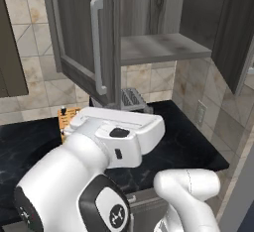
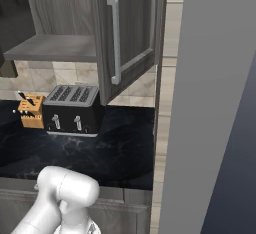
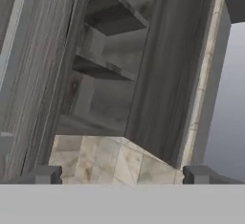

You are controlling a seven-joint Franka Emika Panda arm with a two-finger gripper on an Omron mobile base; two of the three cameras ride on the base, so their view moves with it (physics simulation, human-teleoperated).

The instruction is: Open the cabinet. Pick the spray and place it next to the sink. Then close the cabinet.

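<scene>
cabinet [image 1: 149, 47] — both doors swung wide, shelf bare | gripper [image 3: 122, 174] — fingers spread apart, holding nothing, facing the opening | right base view: toaster [image 2: 72, 109], knife block [image 2: 31, 110] on counter [image 2: 120, 153]

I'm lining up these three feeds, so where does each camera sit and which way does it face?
Left base view: behind the arm's left, facing the open cabinet; arm fills the foreground.
Right base view: behind its right, facing the toaster, knife block and counter; arm at lower left.
Hand view: on the hand, rolled, facing the cabinet shelf; open gripper at the bottom.
Both base views share the cabinet, toaster and knife block.
</scene>
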